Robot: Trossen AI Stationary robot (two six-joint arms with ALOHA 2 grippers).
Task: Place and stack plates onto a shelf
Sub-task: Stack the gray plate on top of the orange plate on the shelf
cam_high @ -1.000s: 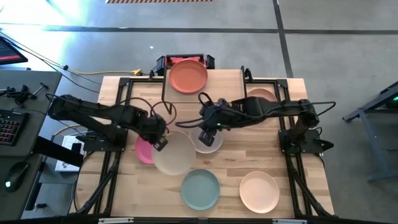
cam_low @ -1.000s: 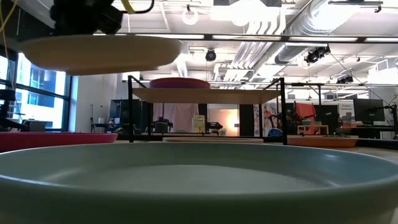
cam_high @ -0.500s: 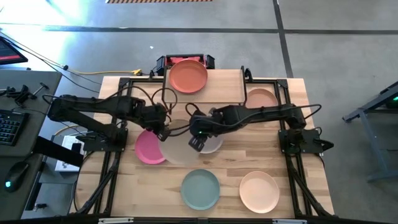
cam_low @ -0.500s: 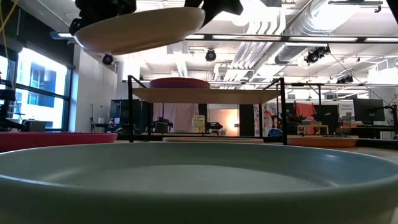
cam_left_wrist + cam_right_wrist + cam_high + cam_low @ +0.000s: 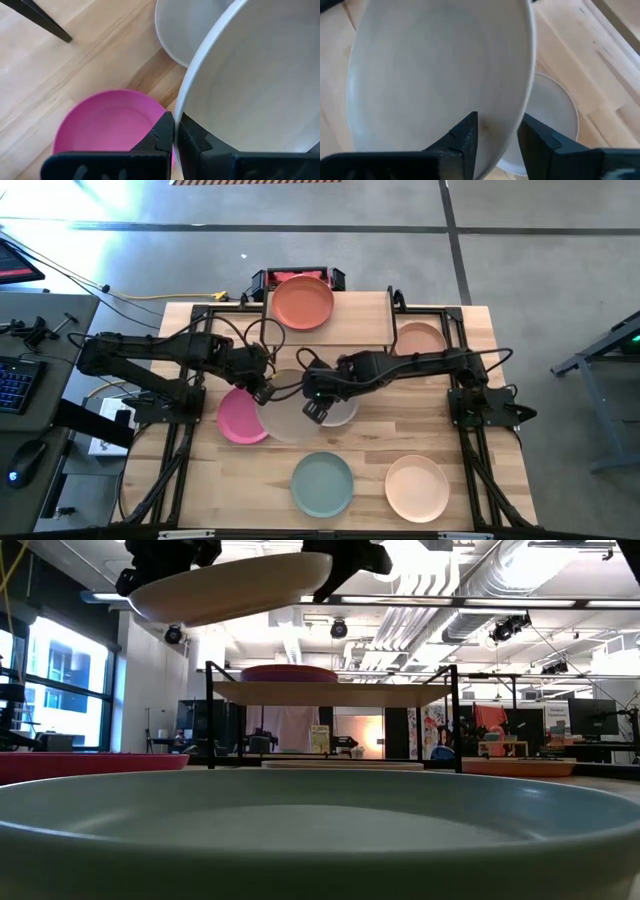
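Two grippers are at one plate right now. The cream plate (image 5: 288,418) is up in the air over the middle of the table (image 5: 440,435), above the pink plate (image 5: 238,418) and the grey plate (image 5: 338,408). The left gripper (image 5: 262,393) has its fingers pinched tight on the plate's rim. The right gripper (image 5: 313,409) has its fingers spread, one on each side of the rim on the other side, and they do not look closed on it yet. In the low view the plate sits a little tilted. This looks like a hand-over from one arm to the other. To do it well, the right gripper should squeeze the rim firmly first. Only then should the left one let go, slowly, so the plate does not tip or drop onto the plates under it. After that the plate needs to stay flat on its way to the shelf (image 5: 360,315) at the far edge of the table. A terracotta plate (image 5: 303,303) already sits up there, so the cream one should come down gently right on top of it.
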